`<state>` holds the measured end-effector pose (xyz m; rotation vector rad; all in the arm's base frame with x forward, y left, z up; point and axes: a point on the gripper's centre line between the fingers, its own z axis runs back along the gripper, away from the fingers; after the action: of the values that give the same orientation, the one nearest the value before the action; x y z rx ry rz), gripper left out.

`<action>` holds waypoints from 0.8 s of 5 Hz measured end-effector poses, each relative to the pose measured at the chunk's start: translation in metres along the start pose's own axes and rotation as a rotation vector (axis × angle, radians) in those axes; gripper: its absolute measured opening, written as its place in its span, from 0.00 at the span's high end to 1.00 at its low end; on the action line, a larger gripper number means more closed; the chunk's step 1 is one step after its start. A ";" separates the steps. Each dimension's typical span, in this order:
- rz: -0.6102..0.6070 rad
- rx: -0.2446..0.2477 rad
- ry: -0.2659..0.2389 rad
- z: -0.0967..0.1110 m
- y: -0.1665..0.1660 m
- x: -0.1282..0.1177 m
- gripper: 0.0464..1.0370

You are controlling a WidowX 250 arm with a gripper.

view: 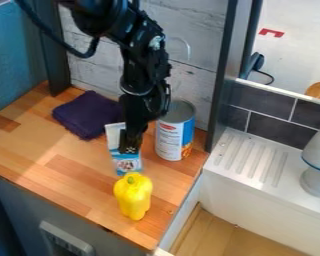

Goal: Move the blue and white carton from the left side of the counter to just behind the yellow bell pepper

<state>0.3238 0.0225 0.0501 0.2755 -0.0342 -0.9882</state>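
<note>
Pincer (129,149) at blue-and-white carton (128,166) (yellow pepper (132,196), can (169,142) near)

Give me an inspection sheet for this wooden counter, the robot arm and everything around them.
Surface: wooden counter, mixed light and reddish-brown strips.
Job's things: blue-and-white packet at the gripper; contact unclear.
Clutter: yellow pepper, large can, purple cloth.
Gripper: hangs over the counter, partly covering the packet.
Cables: black cable loops beside the arm.
Surroundings: grooved white drainboard, dark wall tiles.
</note>
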 end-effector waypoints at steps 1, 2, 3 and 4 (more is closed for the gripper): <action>-0.005 -0.025 0.000 0.002 -0.001 0.001 0.14; -0.010 -0.026 -0.039 0.011 0.002 -0.003 0.03; 0.054 0.007 -0.102 0.021 0.009 -0.016 0.03; 0.112 0.038 -0.174 0.033 0.016 -0.027 0.03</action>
<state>0.3172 0.0459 0.0889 0.2195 -0.2253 -0.8990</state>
